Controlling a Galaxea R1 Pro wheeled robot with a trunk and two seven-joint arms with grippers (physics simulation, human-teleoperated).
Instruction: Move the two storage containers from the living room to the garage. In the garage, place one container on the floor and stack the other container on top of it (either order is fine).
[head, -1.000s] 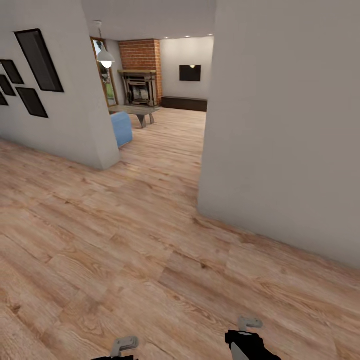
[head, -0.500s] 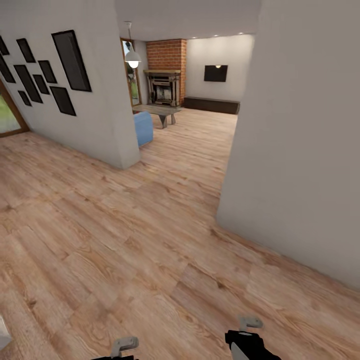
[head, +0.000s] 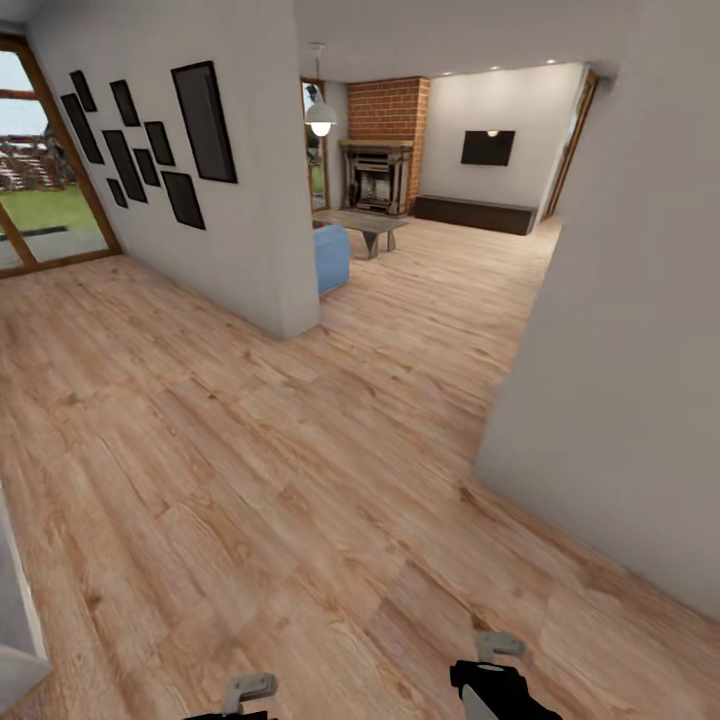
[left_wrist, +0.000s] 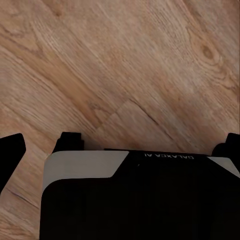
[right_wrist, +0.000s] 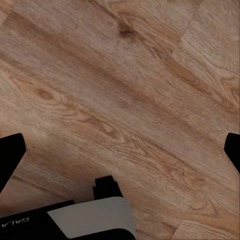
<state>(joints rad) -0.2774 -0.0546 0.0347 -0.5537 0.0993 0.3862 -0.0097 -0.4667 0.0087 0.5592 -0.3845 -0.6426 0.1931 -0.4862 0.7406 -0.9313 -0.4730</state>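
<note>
I stand on light wood plank flooring (head: 250, 450), facing the living room with its blue sofa (head: 332, 256) beyond. My left hand (left_wrist: 120, 145) and right hand (right_wrist: 120, 150) hang spread and empty. No orange-red bins in sight; everything remains.

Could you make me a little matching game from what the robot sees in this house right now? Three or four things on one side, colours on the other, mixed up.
Things:
1. fireplace surround
2. sofa end
3. picture frames
4. pendant lamp

Colours:
A. white
B. red brick
C. black
D. blue

Pairs: 1-B, 2-D, 3-C, 4-A
</note>
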